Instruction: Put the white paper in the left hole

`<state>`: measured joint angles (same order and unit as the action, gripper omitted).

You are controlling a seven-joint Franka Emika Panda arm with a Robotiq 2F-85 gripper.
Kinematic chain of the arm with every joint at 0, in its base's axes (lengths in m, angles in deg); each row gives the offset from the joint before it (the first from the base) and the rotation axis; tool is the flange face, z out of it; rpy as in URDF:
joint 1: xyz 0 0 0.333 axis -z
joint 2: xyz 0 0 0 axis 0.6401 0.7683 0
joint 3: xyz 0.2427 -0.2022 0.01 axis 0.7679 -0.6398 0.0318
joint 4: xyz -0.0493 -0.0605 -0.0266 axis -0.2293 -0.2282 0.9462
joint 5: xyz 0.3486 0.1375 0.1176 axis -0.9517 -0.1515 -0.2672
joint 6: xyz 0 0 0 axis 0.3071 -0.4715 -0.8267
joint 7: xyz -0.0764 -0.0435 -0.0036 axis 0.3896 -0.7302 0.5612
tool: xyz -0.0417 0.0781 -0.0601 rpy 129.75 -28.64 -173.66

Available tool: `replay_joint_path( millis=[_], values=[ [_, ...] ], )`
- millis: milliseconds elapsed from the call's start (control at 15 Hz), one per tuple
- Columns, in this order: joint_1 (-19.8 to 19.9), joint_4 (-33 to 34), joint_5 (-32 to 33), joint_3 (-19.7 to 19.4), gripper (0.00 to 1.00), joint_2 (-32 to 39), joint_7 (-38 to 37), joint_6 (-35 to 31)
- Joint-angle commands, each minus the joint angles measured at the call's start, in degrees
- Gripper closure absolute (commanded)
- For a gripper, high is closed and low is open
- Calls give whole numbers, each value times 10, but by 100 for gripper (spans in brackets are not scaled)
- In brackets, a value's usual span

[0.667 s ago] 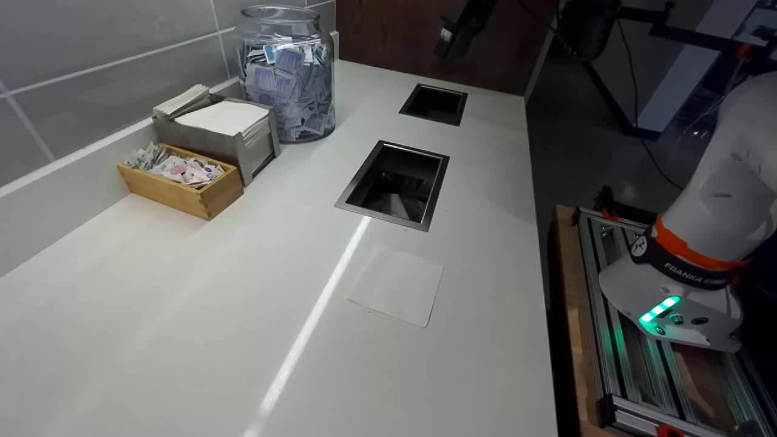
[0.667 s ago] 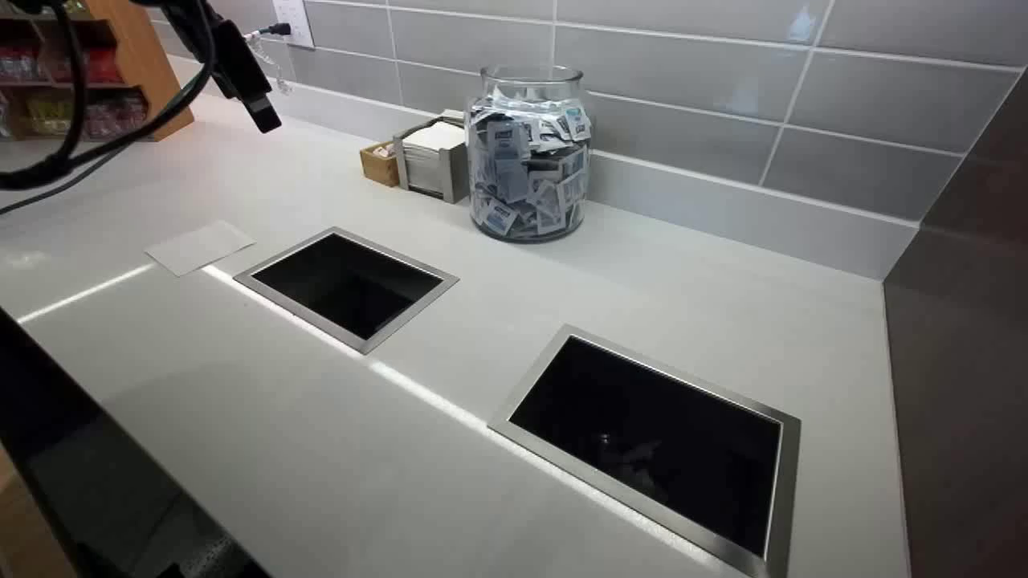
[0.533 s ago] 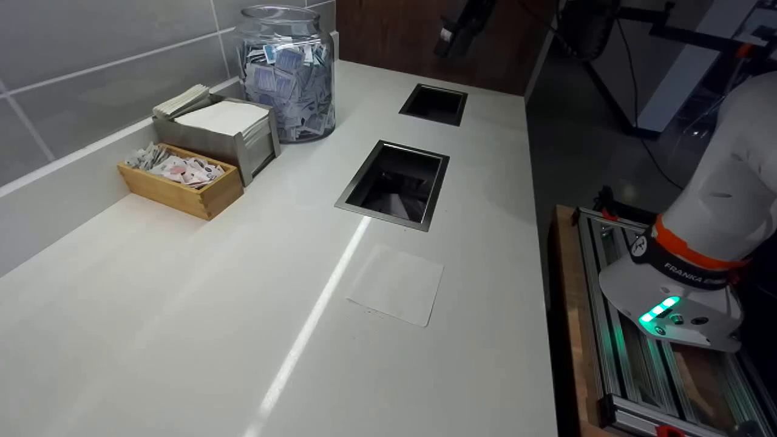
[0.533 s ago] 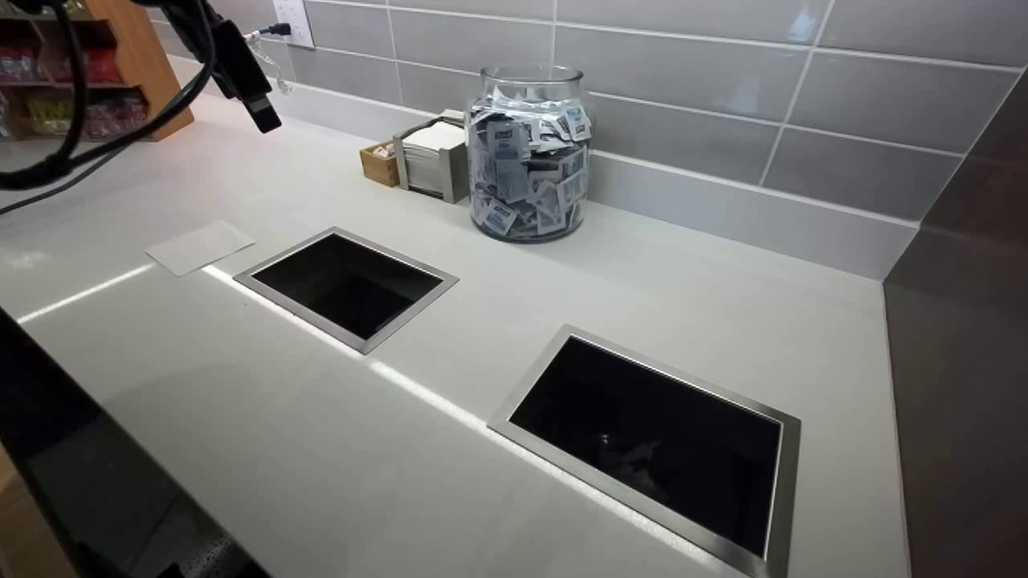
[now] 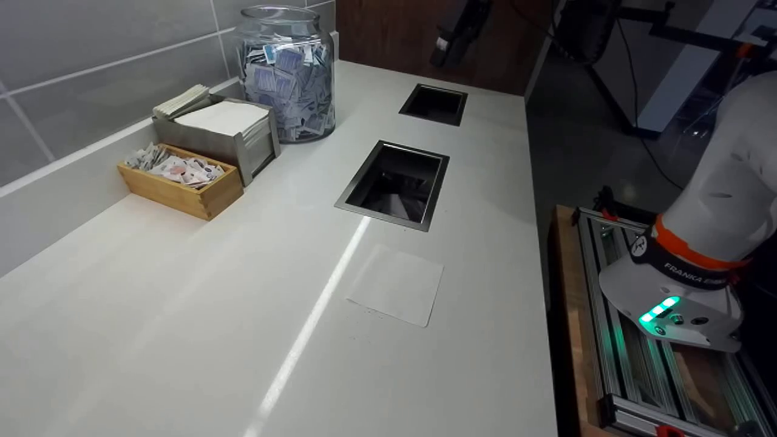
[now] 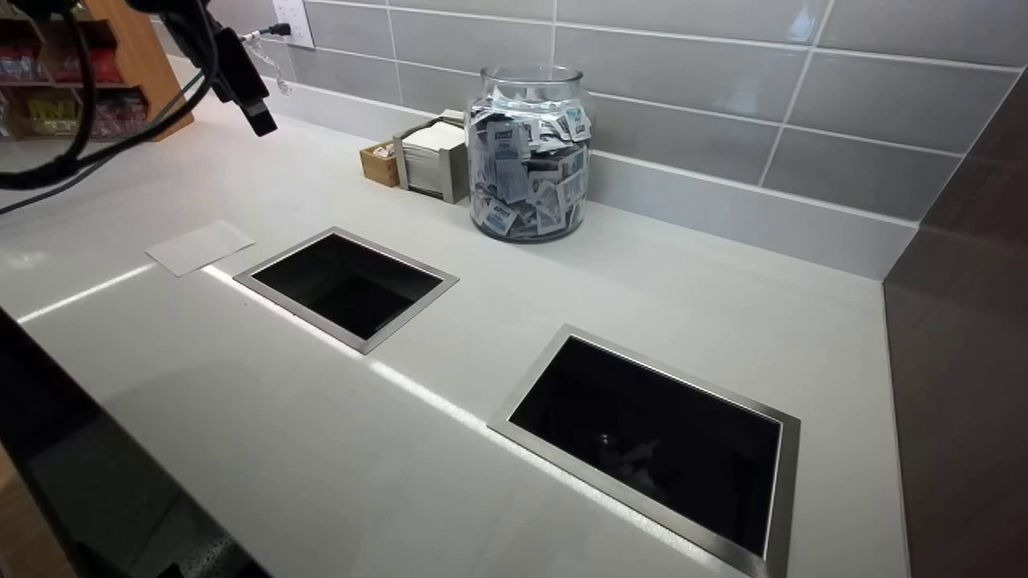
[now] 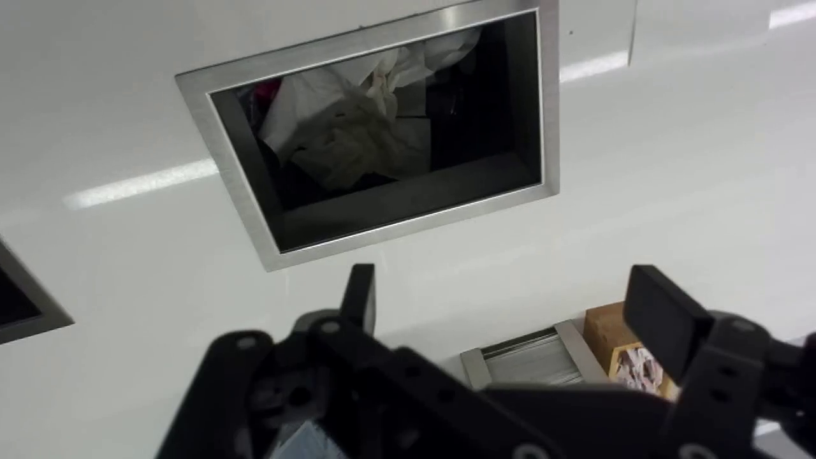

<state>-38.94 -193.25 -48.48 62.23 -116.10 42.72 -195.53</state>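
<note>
The white paper [image 5: 397, 285] lies flat on the counter beside the nearer metal-rimmed hole in both exterior views [image 6: 201, 247]. Its edge shows at the upper right of the wrist view [image 7: 701, 25]. That hole [image 6: 408, 313] is the left one in an exterior view; its rim also shows in the other views [image 5: 382, 217] [image 7: 408, 226]. Crumpled papers lie inside it. A second hole [image 6: 626, 492] [image 5: 430, 119] is farther from the paper and at the wrist view's left edge [image 7: 32, 327]. My gripper [image 7: 513, 299] is open and empty above the counter, away from the paper; it shows in both exterior views [image 5: 445, 50] [image 6: 259, 119].
A glass jar of packets [image 6: 530, 172] [image 5: 288, 85], a metal napkin holder [image 5: 261, 145] [image 6: 438, 164] and a wooden box of packets [image 5: 200, 203] [image 6: 379, 167] stand along the tiled wall. A wooden snack shelf [image 6: 148, 64] stands at the back.
My gripper has shifted slightly left and down in both exterior views. The paper, the jar and the holders have not moved.
</note>
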Motion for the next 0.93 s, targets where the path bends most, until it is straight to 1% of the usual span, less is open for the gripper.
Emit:
replay_joint_path(
  millis=[0,200,400,533,600,667,867],
  values=[
    [-38,1,-42,39,0,57,-6,9],
    [-50,18,-38,85,0,110,-59,18],
    [-53,36,-14,127,0,156,-128,45],
    [-55,47,-1,149,0,181,-169,60],
    [-58,53,2,157,0,194,-181,67],
    [-55,30,-16,144,0,163,-145,43],
    [-60,41,-10,155,0,188,-167,47]
  ],
)
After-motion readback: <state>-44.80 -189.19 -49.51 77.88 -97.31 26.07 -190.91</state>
